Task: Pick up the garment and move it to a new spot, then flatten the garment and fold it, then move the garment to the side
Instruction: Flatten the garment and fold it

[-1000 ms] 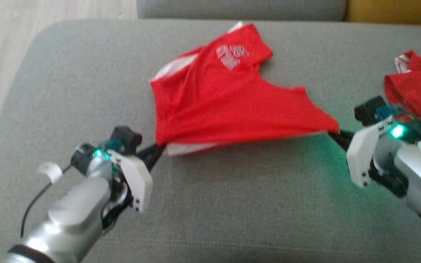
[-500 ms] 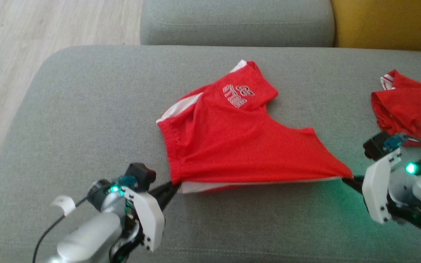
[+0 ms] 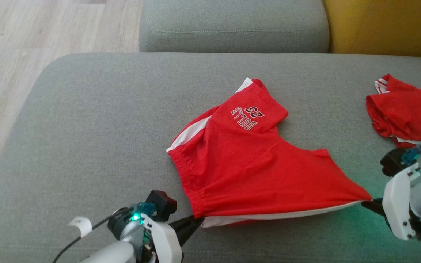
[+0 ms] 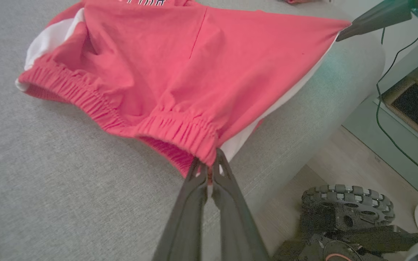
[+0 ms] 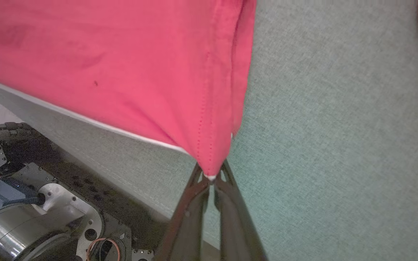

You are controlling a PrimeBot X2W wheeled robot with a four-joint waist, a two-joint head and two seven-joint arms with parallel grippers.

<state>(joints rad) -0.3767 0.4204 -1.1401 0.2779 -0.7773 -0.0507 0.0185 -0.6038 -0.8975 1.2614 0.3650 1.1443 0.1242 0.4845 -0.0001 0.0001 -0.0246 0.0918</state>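
Note:
The garment [image 3: 254, 164] is a pair of red shorts with white side stripes and lettering on one leg, lying on the grey couch seat [image 3: 97, 128]. My left gripper [image 3: 197, 220] is shut on its elastic waistband corner [image 4: 198, 139]. My right gripper [image 3: 368, 202] is shut on the hem corner [image 5: 209, 170] at the other end. The near edge is stretched taut between the two grippers, slightly lifted off the cushion. In the left wrist view the garment [image 4: 180, 69] spreads away from my fingers, and the right gripper's fingers [image 4: 372, 18] show at the top right.
A second red garment [image 3: 408, 113] lies crumpled at the right of the seat. A grey back cushion [image 3: 232, 25] and a yellow cushion [image 3: 382, 25] stand behind. Wood floor [image 3: 16, 54] lies left. The robot's wheeled base [image 4: 347, 217] sits just past the couch's front edge.
The head view has tilted, so the whole scene sits lower in it. Both grippers have drawn the garment toward the couch's front edge, still stretched between them.

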